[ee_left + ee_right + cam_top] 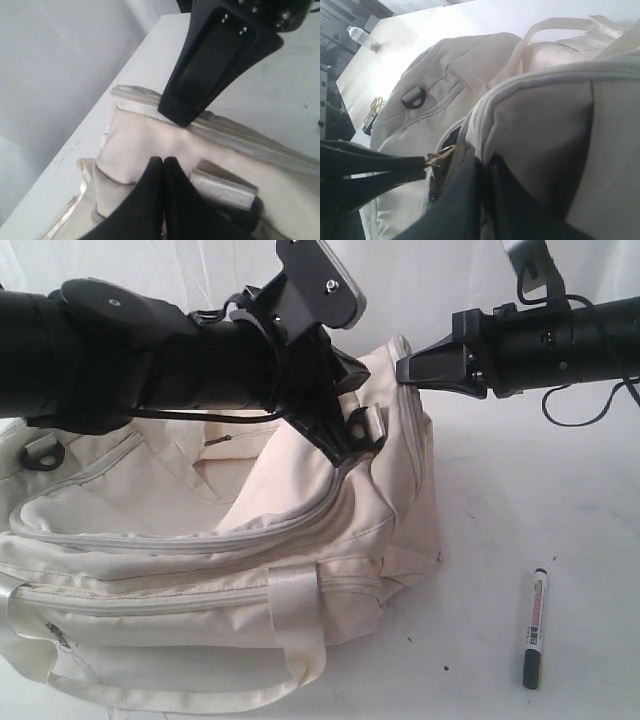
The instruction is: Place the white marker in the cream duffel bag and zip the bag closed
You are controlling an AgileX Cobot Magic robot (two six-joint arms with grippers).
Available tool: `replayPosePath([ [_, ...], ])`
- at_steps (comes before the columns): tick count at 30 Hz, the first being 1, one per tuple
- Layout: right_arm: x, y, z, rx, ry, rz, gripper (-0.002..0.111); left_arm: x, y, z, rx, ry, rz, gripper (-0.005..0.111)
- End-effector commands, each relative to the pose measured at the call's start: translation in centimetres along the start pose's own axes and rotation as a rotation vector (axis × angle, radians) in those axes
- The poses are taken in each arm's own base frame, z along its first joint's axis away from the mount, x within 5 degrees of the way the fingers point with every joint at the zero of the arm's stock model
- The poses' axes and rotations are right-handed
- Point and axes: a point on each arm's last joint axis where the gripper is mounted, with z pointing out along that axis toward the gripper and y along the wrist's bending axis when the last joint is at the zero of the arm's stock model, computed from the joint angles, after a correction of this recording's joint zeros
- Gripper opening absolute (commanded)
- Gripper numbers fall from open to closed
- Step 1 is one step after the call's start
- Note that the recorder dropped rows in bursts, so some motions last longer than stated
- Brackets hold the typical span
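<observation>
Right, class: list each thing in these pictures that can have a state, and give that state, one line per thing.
cream duffel bag: main zip open, top sagging.
white marker: capped, lying on the table outside the bag.
left end effector: shut on the zip pull.
right end effector: shut, pinching the bag's end.

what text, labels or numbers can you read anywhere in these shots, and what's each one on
No text here can be read well enough to quote.
white marker: red and dark print on its barrel label, too small to read.
cream duffel bag: no lettering or logo shows.
bottle, far off in the right wrist view: too small and blurred to tell whether it carries any text.
</observation>
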Motion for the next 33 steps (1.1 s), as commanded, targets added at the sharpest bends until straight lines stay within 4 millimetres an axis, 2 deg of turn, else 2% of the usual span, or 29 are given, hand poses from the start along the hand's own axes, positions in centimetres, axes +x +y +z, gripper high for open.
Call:
replayPosePath([
  [1, -0.6, 0.6, -0.6, -0.032, -0.049, 0.001, 0.000, -0.8, -0.5, -0.9, 0.066, -0.044, -0.070, 0.003],
  [8, -0.6, 0.4, -0.6, -0.016, -0.056, -0.004, 0.000, -1.2, -1.5, -1.9, 0.176, -0.074, -0.101, 0.003],
  [16, -0.7, 0.2, -0.6, 0.010, -0.065, -0.004, 0.000, 1.1, -3.3, -4.5, 0.238, -0.027, -0.104, 0.000],
  [25, -0.7, 0.2, -0.6, 0.012, -0.066, -0.004, 0.000, 1.9, -4.3, -7.6, 0.263, -0.032, -0.148, 0.000],
  [29, -0.7, 0.2, -0.6, 0.014, -0.067, -0.004, 0.000, 2.6, -4.7, -7.8, 0.281, -0.013, -0.167, 0.000],
  [33, -0.7, 0.1, -0.6, 0.016, -0.067, -0.004, 0.000, 2.8, -5.4, -7.9, 0.353, -0.009, -0.085, 0.002],
])
